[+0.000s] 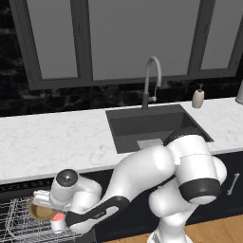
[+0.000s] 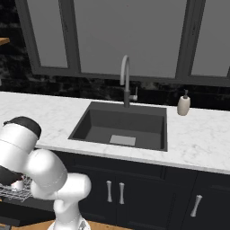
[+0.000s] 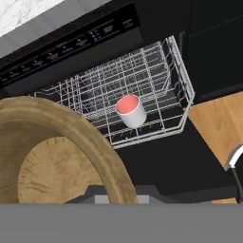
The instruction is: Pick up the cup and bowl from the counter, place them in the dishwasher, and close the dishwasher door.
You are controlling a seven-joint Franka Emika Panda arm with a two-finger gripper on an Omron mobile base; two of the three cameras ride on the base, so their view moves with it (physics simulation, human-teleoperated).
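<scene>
My gripper (image 1: pixel 43 209) hangs low at the left over the open dishwasher (image 3: pixel 71 45), shut on the rim of the golden-brown wooden bowl (image 3: pixel 57 156). The bowl (image 1: pixel 39 212) looms close in the hand view and hides the fingertips. The white cup (image 3: pixel 131 110) with its red inside stands upright in the white wire rack (image 3: pixel 161 71), below and beyond the bowl. In the left base view the cup (image 1: pixel 58 219) peeks out just under the hand. The dishwasher door (image 3: pixel 166 161) lies folded down, dark, beneath the rack. The marble counter (image 1: pixel 52 142) runs above.
A dark sink (image 1: pixel 152 124) with a curved faucet (image 1: pixel 151 80) sits in the counter, and a beige soap dispenser (image 1: pixel 198 98) stands to the right of it. Dark cabinets (image 2: pixel 134 188) flank the dishwasher. Wooden floor (image 3: pixel 218 123) lies right of the door.
</scene>
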